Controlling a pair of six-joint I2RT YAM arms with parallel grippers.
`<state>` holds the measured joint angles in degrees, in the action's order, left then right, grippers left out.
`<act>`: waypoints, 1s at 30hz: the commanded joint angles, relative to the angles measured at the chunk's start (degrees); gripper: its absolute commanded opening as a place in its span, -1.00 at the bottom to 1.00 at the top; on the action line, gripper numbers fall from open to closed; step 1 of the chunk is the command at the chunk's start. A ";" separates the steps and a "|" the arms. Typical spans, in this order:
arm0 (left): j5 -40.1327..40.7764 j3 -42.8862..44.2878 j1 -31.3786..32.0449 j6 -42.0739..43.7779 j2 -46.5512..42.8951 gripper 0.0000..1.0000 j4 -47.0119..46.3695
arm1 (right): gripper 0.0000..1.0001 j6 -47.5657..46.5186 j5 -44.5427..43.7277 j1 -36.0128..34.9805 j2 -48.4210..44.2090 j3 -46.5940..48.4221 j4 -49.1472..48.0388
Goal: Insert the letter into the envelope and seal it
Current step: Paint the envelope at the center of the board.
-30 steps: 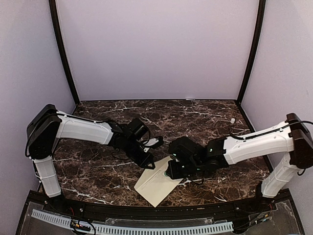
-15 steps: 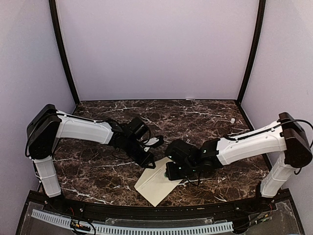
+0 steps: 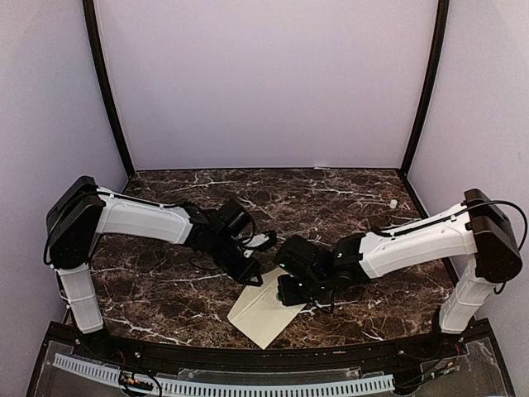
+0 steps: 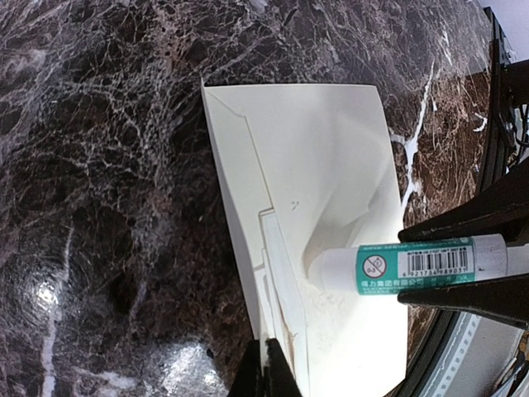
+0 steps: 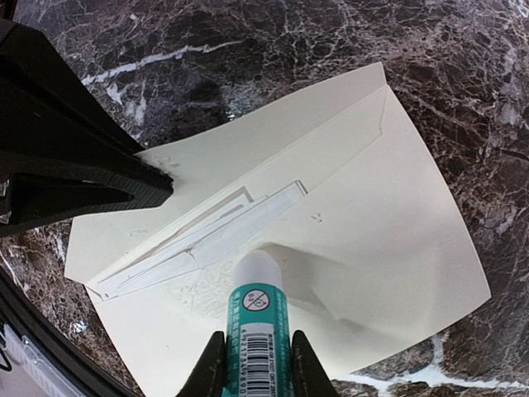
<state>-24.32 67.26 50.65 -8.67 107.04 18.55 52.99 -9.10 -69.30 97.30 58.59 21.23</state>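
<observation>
My right gripper (image 5: pixel 256 368) is clamped on a glue stick (image 5: pixel 258 308), a smooth round tube with a green and white label and a blunt white tip. The tip points at the mouth of the envelope (image 5: pixel 388 215). I cannot tell whether it touches the paper or sits just above it. My left gripper (image 4: pixel 269 376) has its fingers pressed together, with the tips down on the envelope's edge on the side away from the glue stick, pinning it to the table (image 5: pixel 496 83).

The envelope lies flat, cream and matte, stiff enough to hold one raised crease across its body. Along its mouth, right beside the glue tip, runs a narrow whiter strip. I take that for the edge of the letter (image 5: pixel 240 222), tucked almost fully inside.

I judge this to be the gluing stage before the seal. To do it well I would drag the tip lightly along the envelope's mouth in one even line, staying off the letter's edge so it does not stick. The pinning fingers should hold firm, since thin paper will slide on polished marble.
</observation>
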 commanded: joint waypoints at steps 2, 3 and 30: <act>0.15 0.98 0.33 0.25 0.32 -1.00 0.67 | -0.98 -0.04 1.97 -0.91 1.17 1.43 1.74; 0.24 1.00 0.32 0.19 0.41 -1.00 0.80 | -0.98 0.00 2.17 -1.16 1.28 1.53 1.79; 1.38 0.96 0.41 -0.30 0.82 -1.00 0.94 | -1.00 0.62 7.60 -6.21 5.99 6.45 1.50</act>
<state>-22.98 67.29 50.68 -8.71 107.66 19.97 53.25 -5.02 -73.89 101.25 63.48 23.62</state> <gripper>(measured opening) 0.006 0.195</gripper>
